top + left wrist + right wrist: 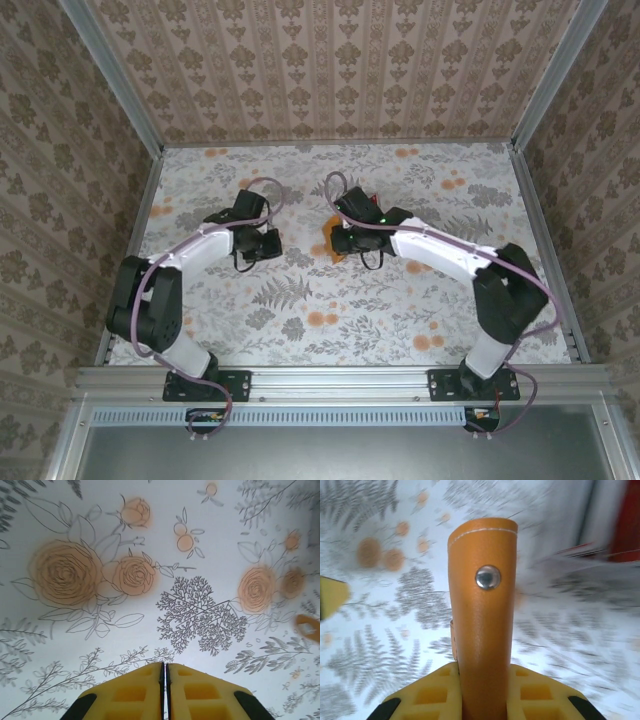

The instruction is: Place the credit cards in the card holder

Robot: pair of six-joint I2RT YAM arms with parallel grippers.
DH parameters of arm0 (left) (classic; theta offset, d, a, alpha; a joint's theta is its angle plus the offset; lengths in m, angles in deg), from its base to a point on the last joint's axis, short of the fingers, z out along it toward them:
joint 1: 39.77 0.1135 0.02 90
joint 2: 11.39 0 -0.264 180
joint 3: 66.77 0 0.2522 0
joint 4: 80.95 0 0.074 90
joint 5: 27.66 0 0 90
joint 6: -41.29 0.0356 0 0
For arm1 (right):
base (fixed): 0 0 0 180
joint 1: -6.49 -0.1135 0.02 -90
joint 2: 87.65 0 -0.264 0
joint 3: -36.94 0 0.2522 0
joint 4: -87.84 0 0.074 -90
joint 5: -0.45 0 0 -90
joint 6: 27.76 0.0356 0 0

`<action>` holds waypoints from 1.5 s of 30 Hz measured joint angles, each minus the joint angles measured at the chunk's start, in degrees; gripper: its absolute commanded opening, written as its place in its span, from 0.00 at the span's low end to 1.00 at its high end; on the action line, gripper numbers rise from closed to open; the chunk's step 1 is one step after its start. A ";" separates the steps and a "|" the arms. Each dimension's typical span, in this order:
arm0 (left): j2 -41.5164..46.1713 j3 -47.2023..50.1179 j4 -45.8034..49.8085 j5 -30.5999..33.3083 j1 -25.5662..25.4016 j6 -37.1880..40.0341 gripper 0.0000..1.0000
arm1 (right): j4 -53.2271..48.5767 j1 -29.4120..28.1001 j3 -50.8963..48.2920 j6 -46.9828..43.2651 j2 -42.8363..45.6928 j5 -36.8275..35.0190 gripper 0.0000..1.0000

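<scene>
Card holder (482, 615) clamped in the right gripper (482, 680), over the middle of the table (420, 300).
Its orange leather, with a metal snap stud (488, 577), juts out from between the yellow fingers (430, 695), which pinch both flat sides. It seems lifted off the table, though blur leaves that unsure. The left gripper (165, 680) has its jaws pressed together on nothing and hangs over the table left of centre.

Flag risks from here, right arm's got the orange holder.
1. The right tool pinches the card holder only at its near end. Most of it sticks out free, and the blurred background suggests fast motion, so it may pivot or slip.
2. The holder looks folded shut, snap stud facing the camera. The left tool is shut and empty, so opening it may need a regrasp.
3. A red-edged object looks close at upper right; a swing could clip it.
</scene>
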 measured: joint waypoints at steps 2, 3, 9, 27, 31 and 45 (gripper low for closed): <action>1.03 0.42 0.00 0.11 0.61 0.00 0.13 | -4.15 -1.62 0.00 -2.45 3.04 -7.69 0.08; 1.25 0.61 -0.09 0.13 0.68 0.00 0.13 | -5.88 -2.51 0.00 -3.43 3.96 -10.80 0.09; 1.44 2.47 -0.50 -0.15 0.98 -0.44 0.13 | -16.70 -9.51 0.00 -7.82 4.61 -29.49 0.12; 2.21 4.50 -1.31 -1.22 2.54 -0.83 0.15 | -22.69 -20.35 12.24 -4.85 -24.00 -36.11 0.58; 2.73 4.52 -1.38 -1.57 2.86 -0.90 0.15 | -20.24 -20.06 10.32 -4.87 -19.71 -32.54 0.59; -2.67 -1.62 -2.84 -5.22 -5.99 -2.80 0.15 | -7.28 4.50 -6.49 -5.25 7.74 -0.74 0.36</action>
